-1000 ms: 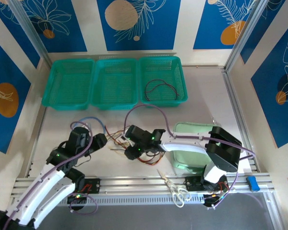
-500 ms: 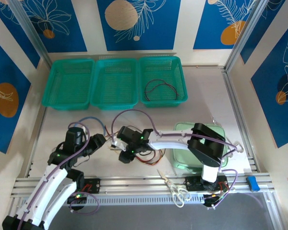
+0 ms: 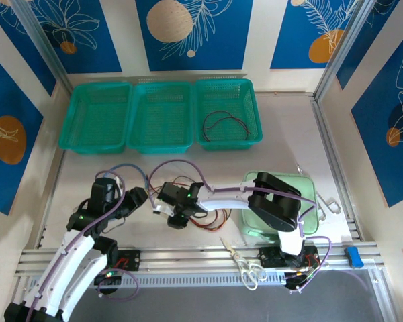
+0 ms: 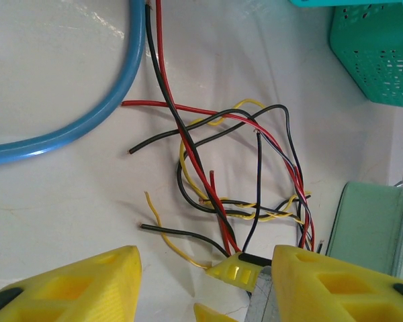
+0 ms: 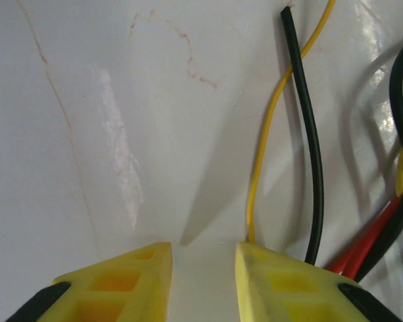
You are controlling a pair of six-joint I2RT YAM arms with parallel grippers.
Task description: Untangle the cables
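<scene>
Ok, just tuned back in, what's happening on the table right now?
Both arms are at the cables, a red, black and yellow tangle on the table in front of the teal baskets. The left end effector hovers open beside it, holding nothing. The right end effector is low at the tangle's edge, fingers apart with nothing between them; a yellow wire and a black wire run beside one finger. One dark cable lies in the right-hand basket. The tangle is not yet undone.

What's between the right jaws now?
Bare table, in the right wrist view; the yellow wire and black wire meet the right gripper's finger.
</scene>
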